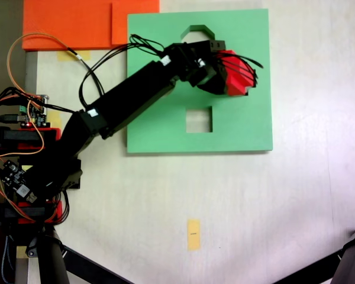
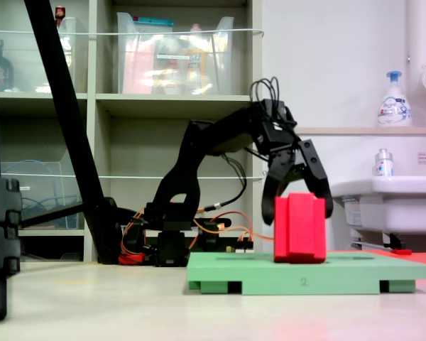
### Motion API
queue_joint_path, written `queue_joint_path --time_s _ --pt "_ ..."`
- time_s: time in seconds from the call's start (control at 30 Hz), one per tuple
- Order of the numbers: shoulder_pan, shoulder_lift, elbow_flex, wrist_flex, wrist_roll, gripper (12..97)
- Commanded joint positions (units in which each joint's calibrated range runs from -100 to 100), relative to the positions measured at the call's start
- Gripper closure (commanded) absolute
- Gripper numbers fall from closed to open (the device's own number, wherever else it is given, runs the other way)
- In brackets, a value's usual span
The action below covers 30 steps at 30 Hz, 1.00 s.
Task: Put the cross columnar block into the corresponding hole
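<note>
We see the cross columnar block [image 2: 299,227] standing upright on the green foam board [image 2: 355,273], its long axis vertical and its ribbed sides facing the low fixed view; its base meets the board's top face, though we cannot tell how deep it sits. From above, the cross columnar block [image 1: 235,72] lies toward the right edge of the green foam board [image 1: 242,127], about midway between its far and near edges, largely under the arm's head. The corresponding hole is covered there, so we cannot point to it.

The gripper [image 2: 298,206] straddles the block's upper part with its jaws, one tip at each side; we cannot tell whether either tip touches it, or whether the block is clamped.

Outward, the square cutout [image 1: 199,119] lies open near the board's near edge, and the octagonal cutout [image 1: 196,32] at its far edge, partly behind the arm [image 1: 136,94]. The board's right strip and near corners are bare. An orange foam sheet [image 1: 71,23] touches the desk's far left corner area, and a yellow tape mark [image 1: 193,234] sits well apart on the desk [image 1: 272,207] toward the near edge
</note>
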Motion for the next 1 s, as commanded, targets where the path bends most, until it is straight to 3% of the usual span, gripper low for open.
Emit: queue_joint_path --time_s 0.0,0.87,0.97 --pt "0.39 -0.47 4.77 5.06 -0.2 71.3" --pt "0.49 13.22 10.75 5.25 -4.98 70.6" --pt "0.54 13.08 10.65 4.87 -4.79 58.8"
